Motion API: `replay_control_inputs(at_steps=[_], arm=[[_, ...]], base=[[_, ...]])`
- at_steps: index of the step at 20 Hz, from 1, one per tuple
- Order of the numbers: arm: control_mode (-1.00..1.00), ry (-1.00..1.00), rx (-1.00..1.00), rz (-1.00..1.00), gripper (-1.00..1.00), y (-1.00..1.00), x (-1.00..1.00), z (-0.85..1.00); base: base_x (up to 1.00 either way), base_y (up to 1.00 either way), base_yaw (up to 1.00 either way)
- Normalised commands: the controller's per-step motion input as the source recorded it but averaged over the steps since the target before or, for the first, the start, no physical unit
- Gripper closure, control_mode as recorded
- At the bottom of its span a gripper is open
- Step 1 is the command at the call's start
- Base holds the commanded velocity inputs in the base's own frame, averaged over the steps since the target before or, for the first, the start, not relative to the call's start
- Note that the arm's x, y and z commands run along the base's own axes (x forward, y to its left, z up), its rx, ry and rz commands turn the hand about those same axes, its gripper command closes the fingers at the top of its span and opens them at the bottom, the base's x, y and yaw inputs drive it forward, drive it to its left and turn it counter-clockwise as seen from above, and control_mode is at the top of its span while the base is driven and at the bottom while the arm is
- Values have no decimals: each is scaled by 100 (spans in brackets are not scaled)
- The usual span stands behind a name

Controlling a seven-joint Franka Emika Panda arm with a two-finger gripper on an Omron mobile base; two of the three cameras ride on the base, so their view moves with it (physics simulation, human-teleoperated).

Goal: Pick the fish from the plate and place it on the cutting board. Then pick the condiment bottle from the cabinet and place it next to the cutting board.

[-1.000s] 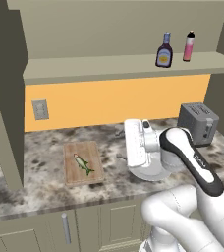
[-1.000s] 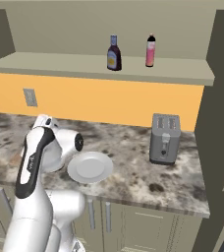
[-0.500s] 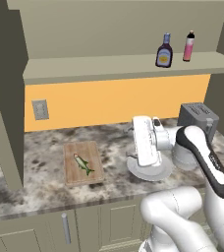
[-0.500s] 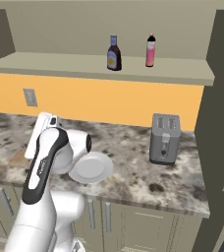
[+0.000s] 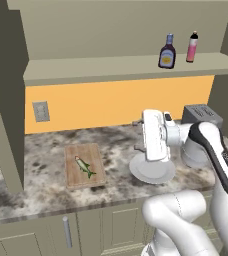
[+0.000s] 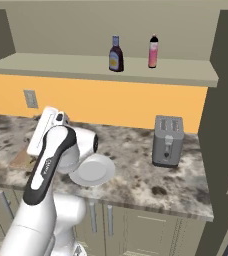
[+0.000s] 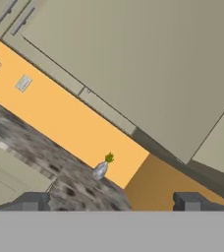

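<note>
The arm has swung its hand higher above the plate (image 5: 151,172); the pincer (image 7: 111,201) gapes empty. One fish (image 5: 85,166) lies on one cutting board (image 5: 84,164); two bottles stand on the shelf (image 5: 111,67).

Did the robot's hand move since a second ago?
Yes. In the left base view the gripper has swung right and lifted, away from the cutting board toward the toaster. The fish stayed put.

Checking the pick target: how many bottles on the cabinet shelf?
2. The condiment bottle, dark with a yellow label, and a slim pink bottle beside it toward the right end. None look hidden.
</note>
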Motion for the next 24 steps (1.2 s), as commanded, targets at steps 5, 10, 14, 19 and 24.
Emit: replay_control_inputs(at_steps=[5,10,14,19,24], arm=[[-100,0,0,0,-100,-5,0,37],[-100,1,0,0,-100,-4,0,36],[-100,2,0,0,-100,-9,0,40],[-100,2,1,-4,-100,-9,0,43],[-100,2,1,-8,-100,-12,0,42]], base=[[0,0,0],[0,0,0],[0,0,0],[0,0,0],[0,0,0]])
